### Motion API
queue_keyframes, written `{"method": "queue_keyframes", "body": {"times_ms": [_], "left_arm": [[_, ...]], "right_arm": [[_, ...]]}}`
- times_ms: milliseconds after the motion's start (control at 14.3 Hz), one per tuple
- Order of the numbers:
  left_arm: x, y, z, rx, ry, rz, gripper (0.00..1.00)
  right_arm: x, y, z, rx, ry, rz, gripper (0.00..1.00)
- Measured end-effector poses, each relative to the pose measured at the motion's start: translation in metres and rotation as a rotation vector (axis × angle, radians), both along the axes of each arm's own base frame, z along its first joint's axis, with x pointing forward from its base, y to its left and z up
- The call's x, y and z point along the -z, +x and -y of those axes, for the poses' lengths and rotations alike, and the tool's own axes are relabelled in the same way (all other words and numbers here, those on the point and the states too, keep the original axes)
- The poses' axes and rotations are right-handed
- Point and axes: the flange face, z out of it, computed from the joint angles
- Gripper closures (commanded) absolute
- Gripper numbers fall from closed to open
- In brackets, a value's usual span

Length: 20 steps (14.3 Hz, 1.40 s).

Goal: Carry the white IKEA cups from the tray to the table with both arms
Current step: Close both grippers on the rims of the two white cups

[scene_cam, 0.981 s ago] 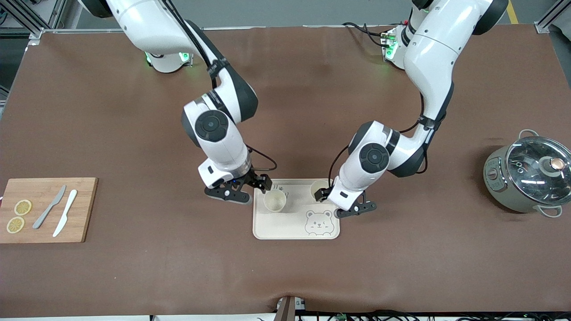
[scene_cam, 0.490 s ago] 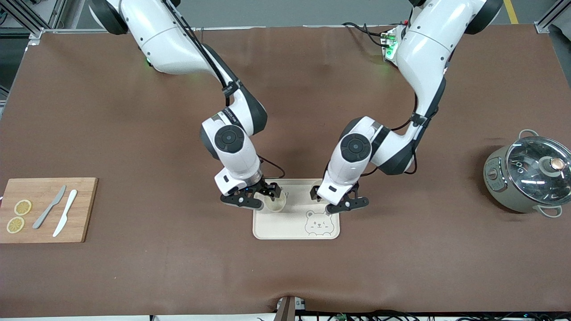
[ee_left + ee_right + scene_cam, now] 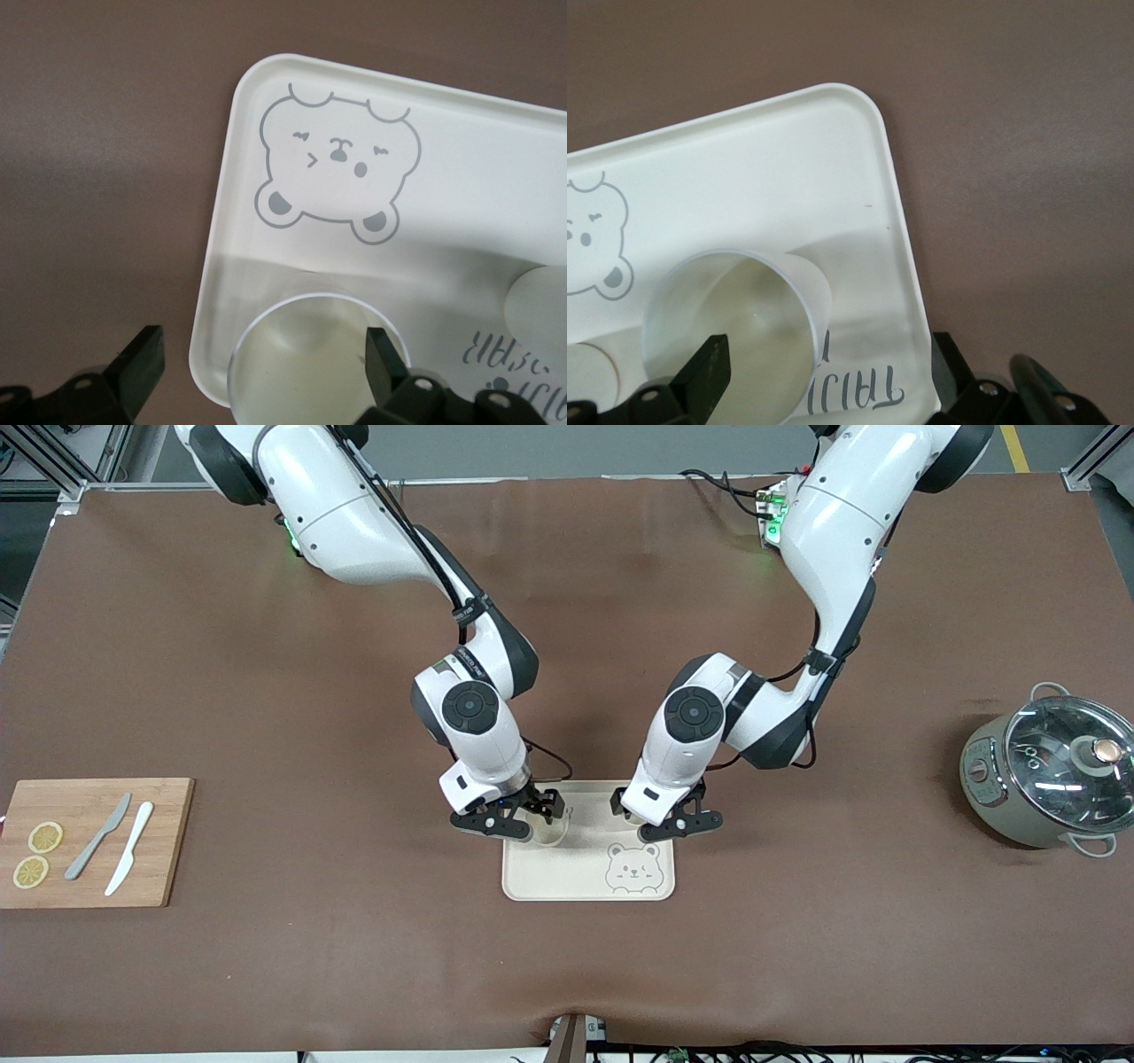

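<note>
The left gripper [image 3: 660, 825] and right gripper [image 3: 529, 817] hover spread wide, gripping nothing, each over an upright cup [image 3: 306, 359] [image 3: 735, 323] standing on the tray [image 3: 567, 877].

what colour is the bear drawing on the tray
Grey outline on the cream tray; the bear drawing shows best in the left wrist view.

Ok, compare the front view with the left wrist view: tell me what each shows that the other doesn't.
Front view only: both arms, the right gripper, the cutting board with knives and lemon slices, and the lidded pot.

Left wrist view only: down into the cup between the open left gripper fingers, and the bear's face in detail.

Both: the bear tray on the brown table, and the left gripper over it.
</note>
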Motion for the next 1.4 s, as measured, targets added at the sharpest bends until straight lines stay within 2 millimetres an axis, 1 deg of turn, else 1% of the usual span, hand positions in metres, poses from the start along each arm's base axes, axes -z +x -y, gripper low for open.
{"method": "queue_keyframes", "body": {"times_ms": [280,350,420,490,771,841,911,1191,1401], "left_arm": [[0.005,-0.003,-0.002,0.002,0.008,-0.009,0.0],[0.006,-0.003,-0.002,0.002,0.009,-0.011,0.0],[0.007,-0.004,-0.002,0.003,0.01,-0.012,0.0],[0.008,-0.004,-0.002,0.003,0.011,-0.013,0.0],[0.01,-0.006,-0.003,0.003,0.015,-0.018,0.0],[0.011,-0.006,-0.003,0.004,0.016,-0.019,0.0],[0.012,-0.007,-0.004,0.004,0.017,-0.021,0.0],[0.019,-0.011,-0.004,0.014,0.031,-0.028,0.0],[0.029,-0.02,-0.003,0.056,0.112,0.018,0.0]], "right_arm": [[0.015,-0.003,-0.004,-0.012,-0.002,0.006,0.0],[0.016,-0.003,-0.005,-0.012,-0.002,0.006,0.03],[0.016,-0.003,-0.005,-0.012,-0.001,0.006,0.24],[0.016,-0.003,-0.005,-0.012,-0.001,0.007,0.39],[0.013,-0.002,-0.006,-0.012,0.002,0.012,0.87],[0.013,-0.002,-0.006,-0.012,0.003,0.012,0.96],[0.013,-0.002,-0.006,-0.012,0.002,0.012,1.0],[0.013,-0.001,-0.006,-0.01,0.003,0.014,1.0],[0.012,-0.001,-0.006,-0.009,0.004,0.014,1.0]]}}
